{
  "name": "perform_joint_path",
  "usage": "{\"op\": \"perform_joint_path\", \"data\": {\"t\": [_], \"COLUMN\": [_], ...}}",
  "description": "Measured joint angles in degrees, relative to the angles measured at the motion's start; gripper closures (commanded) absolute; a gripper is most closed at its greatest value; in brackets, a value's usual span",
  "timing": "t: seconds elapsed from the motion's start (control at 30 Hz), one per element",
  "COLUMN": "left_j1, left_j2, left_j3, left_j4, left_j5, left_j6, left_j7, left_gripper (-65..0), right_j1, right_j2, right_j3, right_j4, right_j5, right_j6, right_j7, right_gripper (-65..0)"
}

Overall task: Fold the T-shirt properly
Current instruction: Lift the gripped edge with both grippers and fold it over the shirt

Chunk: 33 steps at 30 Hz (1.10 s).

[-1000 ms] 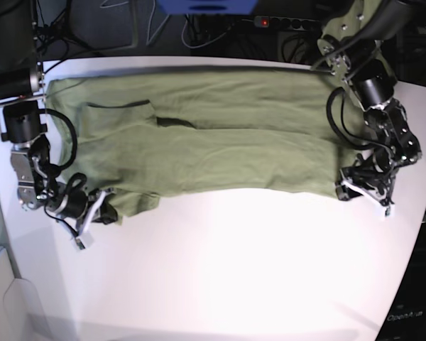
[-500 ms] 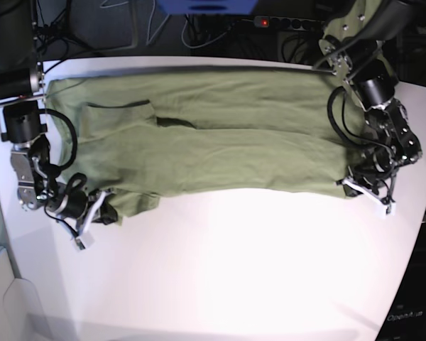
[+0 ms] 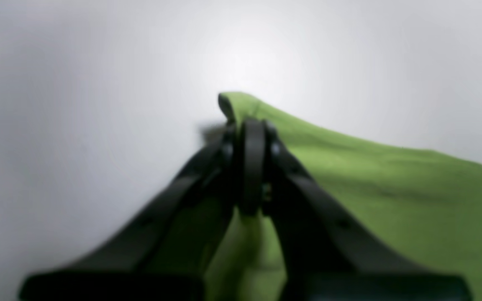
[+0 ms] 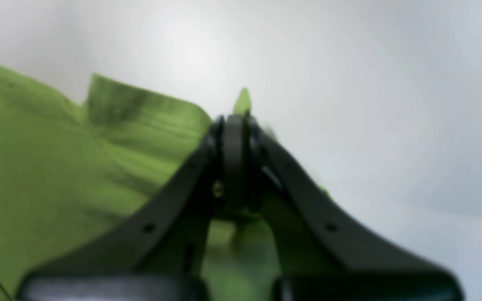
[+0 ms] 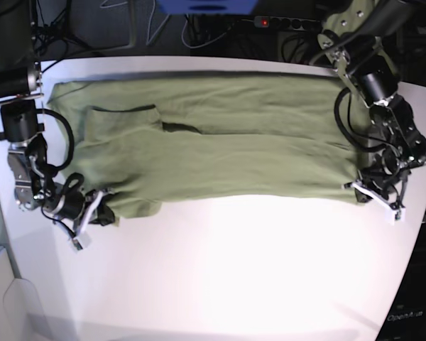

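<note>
T-shirt (image 5: pixel 220 142) of plain sage-green cotton, soft and lightly creased, lies spread across the white worktop (image 5: pixel 234 270), stretched between the two claws with most of its cloth behind them, toward the far edge. The left claw (image 5: pixel 375 193) is clamped on the near corner at its end of the cloth; in the left wrist view its black jaws are pressed together with a green corner poking out just past the tips (image 3: pixel 247 125). The right claw (image 5: pixel 92 213) is likewise closed on the near edge at the opposite end, a small fold of fabric pinched between its jaws (image 4: pixel 234 125) and a flap standing up beside them. Judging by the wrinkles and the way the near hem sags in a shallow curve between the two grips, this cloth is light and limp, with no stiffness to hold a line by itself, so it will droop and drag on the worktop unless both ends are lifted evenly and kept taut. It is not fragile, and cotton should not slip much in a firm pinch. The corners and hem, where the layers are doubled, look like the soundest places to hold.
</note>
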Motion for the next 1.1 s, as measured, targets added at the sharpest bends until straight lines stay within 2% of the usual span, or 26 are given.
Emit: {"op": "perform_joint_path", "data": {"t": [0.17, 0.27, 0.33, 0.53, 0.67, 0.77, 0.87, 1.1], "left_j1": [1.36, 1.46, 1.97, 6.05, 8.81, 11.02, 13.07, 19.06], "left_j2": [0.00, 0.02, 0.02, 2.21, 3.72, 4.72, 6.05, 7.65], "left_j3": [-0.11, -0.09, 0.04, -0.04, -0.02, -0.11, 0.04, 0.00], "left_j4": [2.38, 2.38, 2.51, 8.79, 16.68, 19.93, 21.59, 21.77], "left_j5": [0.07, 0.09, -0.07, 0.22, -0.15, -0.17, -0.07, 0.02], "left_j6": [0.02, 0.02, 0.00, 0.00, 0.04, -0.35, -0.33, -0.17], "left_j7": [0.09, 0.02, -0.26, 0.17, -0.24, -0.26, -3.98, -13.62], "left_gripper": [-1.7, -1.7, -1.7, -1.6, -1.6, -1.6, -1.6, -1.6], "right_j1": [-6.73, -10.38, -12.98, -19.91, -25.62, -28.96, -32.11, -40.15], "right_j2": [2.89, 4.24, 5.68, 7.63, 7.56, 7.65, 7.32, 7.34], "right_j3": [0.09, -0.02, 0.02, 0.61, 7.67, 10.12, 12.57, 17.29], "right_j4": [13.38, 21.11, 25.57, 33.59, 38.49, 41.72, 45.99, 52.72], "right_j5": [-0.02, 0.09, 0.31, 0.20, 0.24, -0.09, 0.46, 0.17], "right_j6": [-0.35, -5.31, -6.64, -6.71, -6.86, -6.78, -6.73, -6.78], "right_j7": [-0.17, -0.02, 0.15, -0.52, 0.04, -0.92, 0.48, -0.39], "right_gripper": [-0.7, -0.7, -0.7, -0.7, -0.7, -0.7, -0.7, -0.7]}}
